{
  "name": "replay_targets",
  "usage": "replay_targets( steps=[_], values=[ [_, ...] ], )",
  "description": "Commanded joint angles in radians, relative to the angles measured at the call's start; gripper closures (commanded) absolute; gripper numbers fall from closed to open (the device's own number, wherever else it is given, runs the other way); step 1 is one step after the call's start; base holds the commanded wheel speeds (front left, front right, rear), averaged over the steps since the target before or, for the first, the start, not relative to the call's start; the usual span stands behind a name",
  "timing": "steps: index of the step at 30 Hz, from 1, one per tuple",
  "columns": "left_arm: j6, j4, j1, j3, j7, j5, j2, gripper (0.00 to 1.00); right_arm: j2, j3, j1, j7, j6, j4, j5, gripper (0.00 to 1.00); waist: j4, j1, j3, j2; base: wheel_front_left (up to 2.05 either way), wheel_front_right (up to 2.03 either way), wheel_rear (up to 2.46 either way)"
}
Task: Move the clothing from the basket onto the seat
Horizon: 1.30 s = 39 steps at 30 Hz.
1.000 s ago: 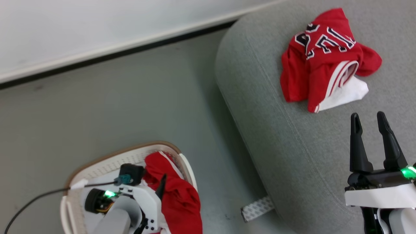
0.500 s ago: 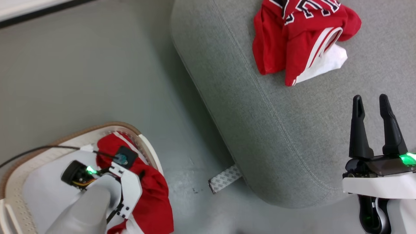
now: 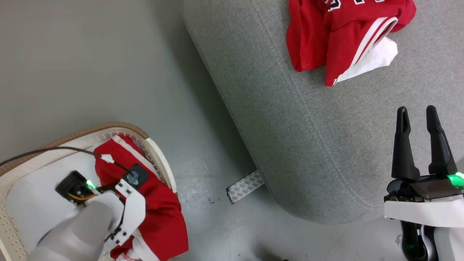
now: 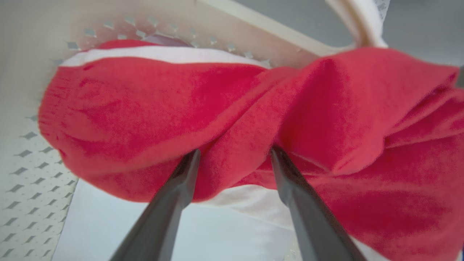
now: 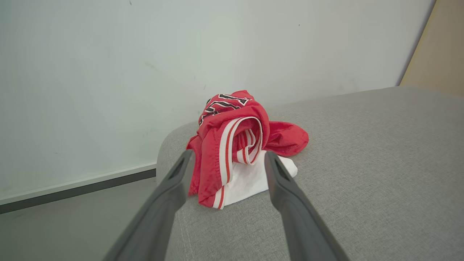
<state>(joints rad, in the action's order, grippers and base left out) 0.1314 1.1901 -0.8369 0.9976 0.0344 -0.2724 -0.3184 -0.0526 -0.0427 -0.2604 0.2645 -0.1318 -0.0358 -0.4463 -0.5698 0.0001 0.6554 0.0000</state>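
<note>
As the left pincer [image 4: 233, 155] gapes, red clothing [image 4: 145, 108] bulges between its jaws

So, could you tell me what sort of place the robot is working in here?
Probably a living-room corner or a mock-up of one: a large light grey fabric sofa, an oval cream-white perforated plastic laundry basket on a smooth grey floor, and a plain white wall behind.

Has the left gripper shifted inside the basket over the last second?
Yes. Judged against the basket rim, the left gripper has come down onto the red garment, jaws open.
</note>
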Motion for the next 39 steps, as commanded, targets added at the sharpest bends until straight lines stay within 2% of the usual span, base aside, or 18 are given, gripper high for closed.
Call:
replay_targets(
  steps=[1, 2, 3, 4, 11, 18, 26, 32, 39],
  values=[
    [-0.002, -0.002, -0.020, 0.011, -0.013, -0.010, -0.017, 0.00, 0.003, -0.001, 0.003, -0.001, 0.002, -0.008, -0.012, 0.00, 0.003, -0.0001, 0.006, 0.0000, 0.08, 0.08, 0.08],
    [-0.002, -0.003, -0.029, 0.020, -0.024, -0.018, -0.022, 0.35, 0.003, -0.001, 0.001, -0.001, 0.002, -0.011, -0.011, 0.00, 0.003, -0.0001, 0.010, 0.0000, 0.06, 0.06, 0.06],
    [-0.002, -0.001, -0.032, 0.030, -0.032, -0.024, -0.025, 0.82, 0.003, -0.002, -0.001, -0.001, 0.002, -0.012, -0.012, 0.00, 0.004, -0.0001, 0.013, 0.0000, 0.05, 0.05, 0.05],
    [-0.002, 0.001, -0.034, 0.040, -0.035, -0.032, -0.026, 1.00, 0.003, -0.002, -0.003, -0.001, 0.002, -0.012, -0.012, 0.00, 0.005, -0.0001, 0.016, 0.0000, 0.03, 0.03, 0.03],
    [-0.002, 0.014, -0.053, 0.077, -0.084, -0.086, -0.028, 1.00, 0.003, -0.008, -0.016, -0.001, 0.002, 0.000, -0.009, 0.00, 0.003, -0.0001, 0.008, 0.0000, 0.00, 0.00, 0.00],
    [-0.002, 0.029, -0.040, 0.073, -0.152, -0.146, -0.003, 1.00, 0.002, -0.035, -0.046, 0.000, 0.002, 0.029, 0.015, 0.00, 0.007, -0.0001, -0.061, 0.0000, 0.00, 0.00, 0.00],
    [-0.002, 0.015, 0.007, 0.055, -0.261, -0.222, 0.109, 1.00, 0.001, -0.020, -0.022, 0.000, 0.002, 0.056, 0.089, 0.00, 0.121, -0.0001, -0.220, 0.0000, 0.00, 0.00, 0.00],
    [-0.002, -0.041, 0.078, 0.002, -0.299, -0.302, 0.167, 1.00, -0.035, -0.033, 0.010, -0.001, 0.002, 0.086, 0.101, 0.00, 0.219, -0.0001, -0.360, 0.0000, 0.00, 0.00, 0.00],
    [-0.015, -0.223, 0.166, -0.115, -0.299, -0.312, 0.166, 1.00, -0.071, -0.059, 0.056, -0.001, 0.002, 0.123, 0.079, 0.00, 0.337, -0.0001, -0.492, 0.0000, 0.00, 0.00, 0.00]
  ],
)
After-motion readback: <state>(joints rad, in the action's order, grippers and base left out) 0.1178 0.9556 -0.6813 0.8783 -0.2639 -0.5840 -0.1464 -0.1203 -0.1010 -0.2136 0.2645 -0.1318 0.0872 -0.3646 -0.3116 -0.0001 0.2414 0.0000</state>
